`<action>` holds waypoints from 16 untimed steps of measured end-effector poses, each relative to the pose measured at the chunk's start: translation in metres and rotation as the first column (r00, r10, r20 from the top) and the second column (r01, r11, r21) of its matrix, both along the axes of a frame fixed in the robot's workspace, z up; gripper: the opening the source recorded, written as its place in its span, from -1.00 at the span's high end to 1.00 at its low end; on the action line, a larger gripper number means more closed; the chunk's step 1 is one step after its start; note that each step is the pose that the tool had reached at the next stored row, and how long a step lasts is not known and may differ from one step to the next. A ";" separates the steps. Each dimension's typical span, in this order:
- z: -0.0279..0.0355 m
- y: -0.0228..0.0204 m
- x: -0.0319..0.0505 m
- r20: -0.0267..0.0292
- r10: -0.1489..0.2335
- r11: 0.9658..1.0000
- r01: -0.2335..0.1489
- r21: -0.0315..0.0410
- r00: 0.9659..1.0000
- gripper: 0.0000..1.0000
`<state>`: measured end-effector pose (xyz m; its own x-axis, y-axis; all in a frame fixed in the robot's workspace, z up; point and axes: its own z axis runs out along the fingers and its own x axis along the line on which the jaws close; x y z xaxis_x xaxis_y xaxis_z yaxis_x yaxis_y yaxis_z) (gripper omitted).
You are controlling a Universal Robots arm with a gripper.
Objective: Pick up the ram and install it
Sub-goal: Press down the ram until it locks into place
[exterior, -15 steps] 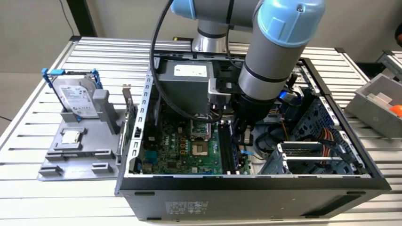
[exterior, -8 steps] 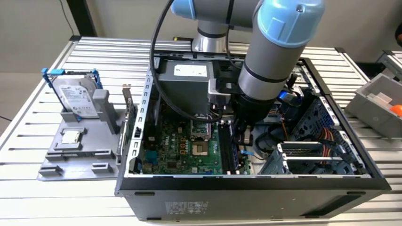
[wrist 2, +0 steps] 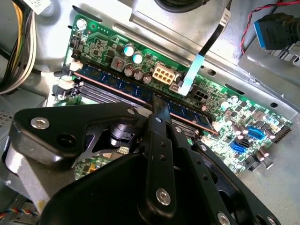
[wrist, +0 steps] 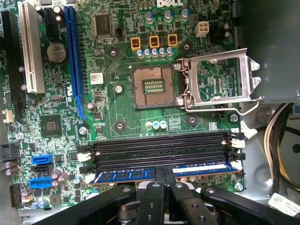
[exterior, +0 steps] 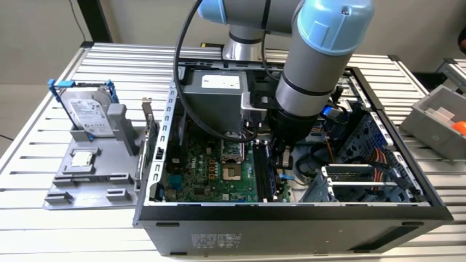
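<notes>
Grey plastic holder (exterior: pixel 87 180) sits at the exterior view's left on the slatted table (exterior: pixel 43 109), carrying a silver hard drive (exterior: pixel 86 113) in its blue bracket and a small square chip (exterior: pixel 80 159). Further right stands the open computer case (exterior: pixel 291 218), green motherboard (exterior: pixel 211 174) on its floor, and the arm reaches down into it over the memory slots.

In the first wrist view the empty processor socket (wrist: pixel 152 86) lies open with its metal latch frame (wrist: pixel 220 77) raised; past it run the black slots (wrist: pixel 159 147), and the ram (wrist: pixel 126 175) — blue-labelled — lies along the slot nearest the gripper (wrist: pixel 164 176). The fingers are pinched together on the stick's middle edge; the second wrist view shows the same.

So the pick-up is done and the ram is at its slot — whether it is fully seated, with the end clips (wrist: pixel 236 165) latched, I cannot tell.
</notes>
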<state>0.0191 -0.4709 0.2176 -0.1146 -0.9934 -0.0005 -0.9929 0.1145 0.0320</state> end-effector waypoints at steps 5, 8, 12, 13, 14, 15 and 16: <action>0.0082 -0.0001 -0.0001 0.002 0.000 1.000 0.000 0.009 1.000 1.00; 0.0200 -0.0005 -0.0001 0.001 0.000 1.000 0.000 0.007 1.000 1.00; 0.0300 -0.0005 -0.0002 0.001 0.000 1.000 0.000 0.006 1.000 1.00; 0.0318 -0.0005 -0.0001 0.001 0.000 1.000 0.000 0.006 1.000 1.00; 0.0336 -0.0005 -0.0001 0.001 0.000 1.000 0.000 0.006 1.000 1.00; 0.0357 -0.0005 -0.0002 0.001 0.000 1.000 0.000 0.006 1.000 1.00; 0.0382 -0.0005 -0.0001 0.001 0.000 1.000 0.000 0.006 1.000 1.00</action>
